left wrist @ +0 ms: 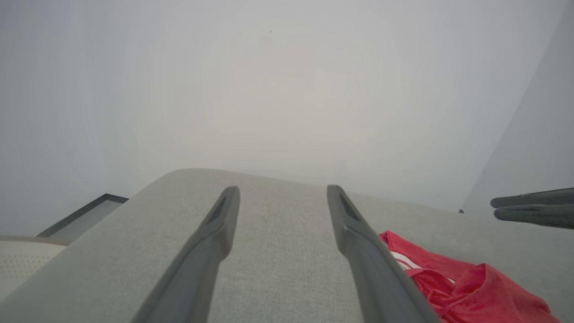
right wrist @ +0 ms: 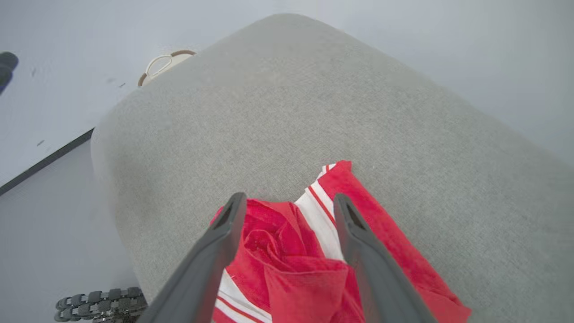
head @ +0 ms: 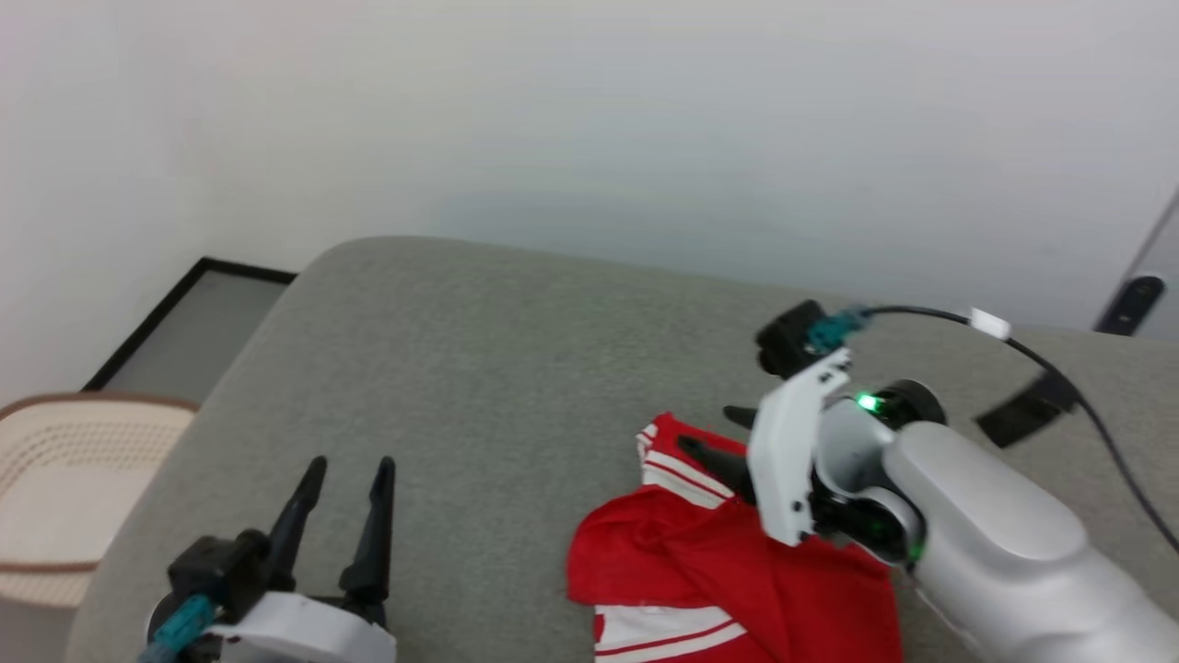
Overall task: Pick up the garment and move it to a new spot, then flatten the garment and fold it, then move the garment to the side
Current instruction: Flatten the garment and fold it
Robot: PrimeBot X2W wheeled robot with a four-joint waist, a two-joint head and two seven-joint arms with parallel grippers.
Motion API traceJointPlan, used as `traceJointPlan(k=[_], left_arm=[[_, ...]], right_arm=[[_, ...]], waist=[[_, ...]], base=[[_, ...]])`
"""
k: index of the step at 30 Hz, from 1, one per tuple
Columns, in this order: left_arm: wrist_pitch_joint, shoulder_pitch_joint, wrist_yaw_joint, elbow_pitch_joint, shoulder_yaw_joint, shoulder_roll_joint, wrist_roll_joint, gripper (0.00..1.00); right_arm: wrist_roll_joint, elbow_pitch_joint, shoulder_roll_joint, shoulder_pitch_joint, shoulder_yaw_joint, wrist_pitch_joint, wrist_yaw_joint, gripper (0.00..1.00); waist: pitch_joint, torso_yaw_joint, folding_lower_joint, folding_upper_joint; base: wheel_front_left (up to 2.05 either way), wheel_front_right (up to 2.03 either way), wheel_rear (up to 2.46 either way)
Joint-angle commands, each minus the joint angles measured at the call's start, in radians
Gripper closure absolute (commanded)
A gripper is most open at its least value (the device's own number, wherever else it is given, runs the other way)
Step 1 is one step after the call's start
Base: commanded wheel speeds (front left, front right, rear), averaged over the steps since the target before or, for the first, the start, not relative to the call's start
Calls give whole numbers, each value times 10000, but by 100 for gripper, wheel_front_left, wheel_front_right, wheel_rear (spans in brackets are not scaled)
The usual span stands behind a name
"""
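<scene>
The garment (head: 700, 562) is a red shirt with white, red-striped trim, lying crumpled on the grey cushioned surface (head: 479, 368) at the lower middle right. My right gripper (head: 709, 430) hovers well above its far edge, fingers pointing left and open, with nothing clamped. From the right wrist, the two fingers of that gripper (right wrist: 289, 197) straddle the bunched red cloth (right wrist: 287, 251). My left gripper (head: 352, 465) stands open at the lower left, well apart from the shirt. Its wrist view shows the spread gripper (left wrist: 283, 190) over bare cushion, the garment (left wrist: 466, 282) at lower right, and the right gripper (left wrist: 495, 209) at the right edge.
A beige perforated basket (head: 55, 479) stands off the cushion's left edge. A black skirting strip runs along the foot of the white wall. A black cable (head: 1059, 378) runs back from the right wrist. Bare cushion stretches left of and behind the shirt.
</scene>
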Motion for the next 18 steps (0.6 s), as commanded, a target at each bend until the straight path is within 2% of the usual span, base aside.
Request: traceJointPlan(k=[1, 11, 18], left_arm=[[-16, 124, 41, -62, 73, -28, 91, 0], [-16, 887, 467, -763, 787, -347, 939, 0], [-16, 1178, 596, -1154, 669, -807, 1844, 0]], right_arm=[[-48, -168, -136, 140, 7, -181, -18, 0], [-328, -1741, -1760, 1376, -893, -3345, -18, 0], [-782, -2005, -2244, 2759, -1913, -5252, -18, 0]], waist=[[-15, -386, 0, 0], [139, -1458, 0, 0], [227, -1910, 0, 0]], base=[[0, 0, 0], [0, 0, 0], [0, 0, 0]])
